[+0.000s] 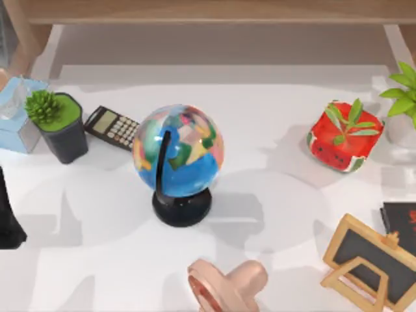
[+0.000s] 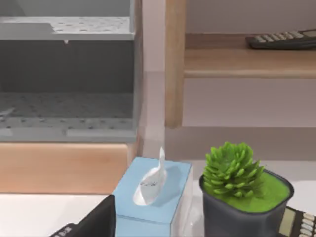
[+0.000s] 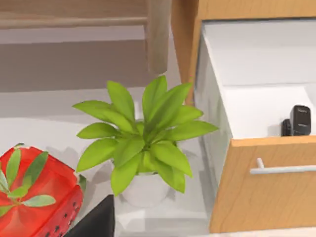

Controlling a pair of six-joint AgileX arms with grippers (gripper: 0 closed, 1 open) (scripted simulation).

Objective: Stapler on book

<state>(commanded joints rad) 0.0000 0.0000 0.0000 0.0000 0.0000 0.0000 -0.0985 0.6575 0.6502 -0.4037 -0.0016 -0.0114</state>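
The book (image 1: 402,219) is flat and black with a red print, lying at the table's right edge just behind the wood-framed easel (image 1: 369,262). In the right wrist view a small black object that looks like the stapler (image 3: 297,121) lies inside an open white drawer (image 3: 256,106) beside the table. A dark part of my right gripper (image 3: 96,222) shows near the leafy plant (image 3: 143,136), well short of the drawer. My left arm (image 1: 8,214) is parked at the table's left edge, and its gripper (image 2: 91,224) points toward the tissue box (image 2: 150,195).
A globe (image 1: 179,159) stands mid-table with a calculator (image 1: 112,127), a succulent pot (image 1: 60,123) and the tissue box (image 1: 19,110) to its left. A red strawberry-like pot (image 1: 343,136) and the leafy plant (image 1: 404,97) stand at the right. A pink object (image 1: 224,283) sits at the front.
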